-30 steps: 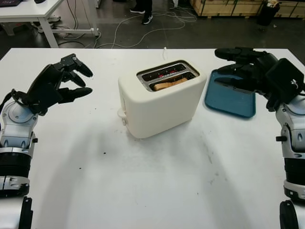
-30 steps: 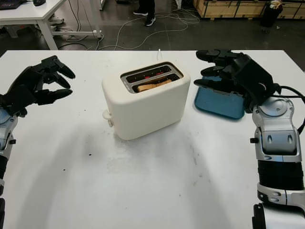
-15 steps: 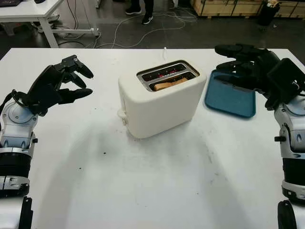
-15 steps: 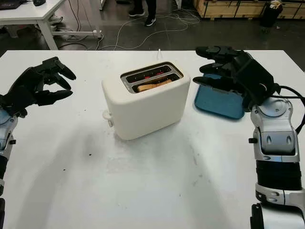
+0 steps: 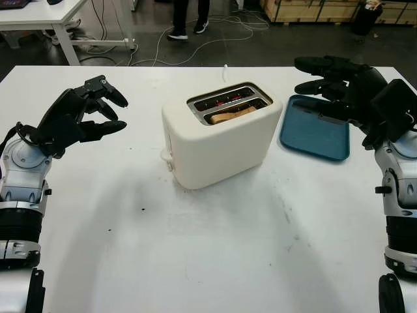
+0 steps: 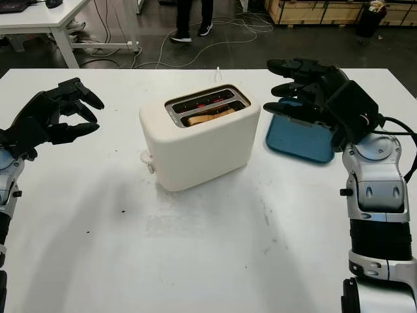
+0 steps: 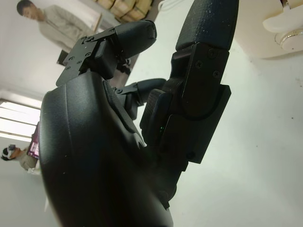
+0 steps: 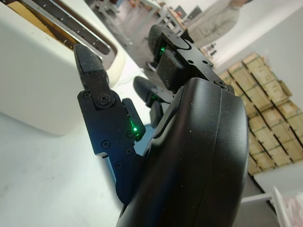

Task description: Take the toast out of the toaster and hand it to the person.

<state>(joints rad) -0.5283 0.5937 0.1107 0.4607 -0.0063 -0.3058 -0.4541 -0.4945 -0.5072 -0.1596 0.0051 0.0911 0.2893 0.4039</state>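
A cream two-slot toaster (image 5: 218, 140) stands in the middle of the white table (image 5: 208, 261). One slice of toast (image 5: 232, 115) sits low in its nearer slot; the farther slot glows red inside. My right hand (image 5: 326, 83) hovers open to the right of the toaster, above the blue tray (image 5: 313, 138), holding nothing. My left hand (image 5: 88, 114) is raised, open, well to the left of the toaster. A person's legs and shoes (image 5: 184, 19) stand on the floor beyond the table's far edge.
The blue tray lies flat at the right of the toaster, partly under my right hand. The toaster's lever knob (image 5: 165, 156) sticks out on its left end. Cables trail on the floor behind, and another white table (image 5: 39, 16) stands at the far left.
My right hand has risen slightly above the tray. The person's feet beyond the table have shifted left. My left hand and the toaster have stayed put.
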